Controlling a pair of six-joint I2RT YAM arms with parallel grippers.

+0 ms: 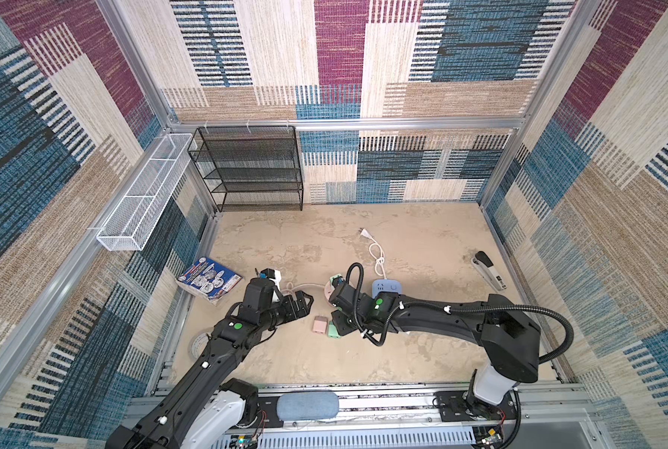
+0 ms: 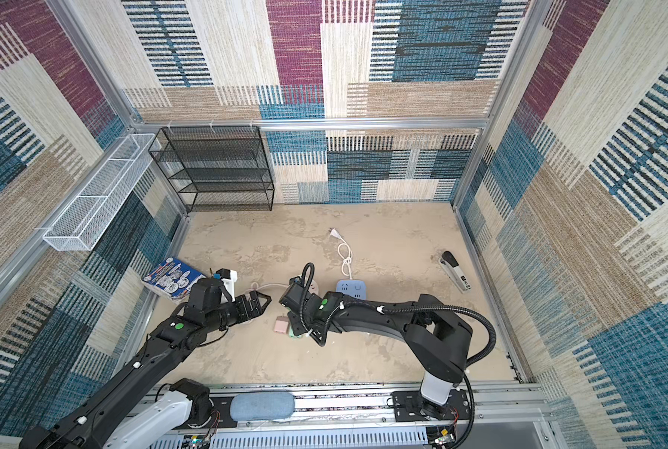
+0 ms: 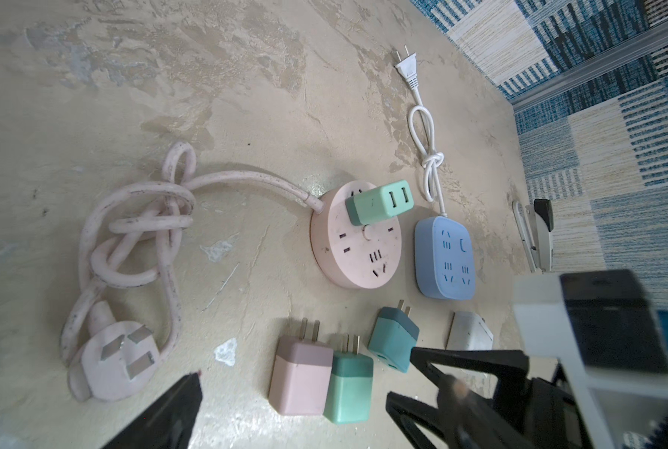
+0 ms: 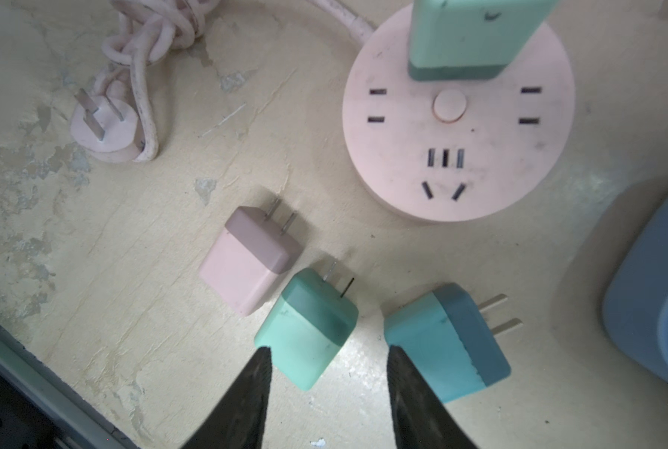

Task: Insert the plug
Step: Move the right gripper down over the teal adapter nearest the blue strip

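Your right gripper (image 4: 328,361) hangs low over the mottled beige tabletop (image 4: 91,233), jaws apart and nothing clamped. Your left gripper (image 1: 303,301) hovers nearby, spread wide and empty. The round pink power strip (image 4: 460,136) lies ahead of the right fingers. One mint-green charger (image 4: 472,39) is already seated in it, and a two-slot outlet is free on either flank. I judge your target to be the loose mint-green charger block with the darker green cap (image 4: 309,326). It lies flat between the fingertips but off centre. One fingertip overlaps its rear corner and the other overlaps the teal-and-blue charger block (image 4: 449,342); I cannot tell whether either touches. The mint block rests against the pink charger block (image 4: 247,260). Shift toward the pink one before closing, so you take the mint body alone, squarely, well behind its two prongs (image 4: 338,278), which point toward the strip.
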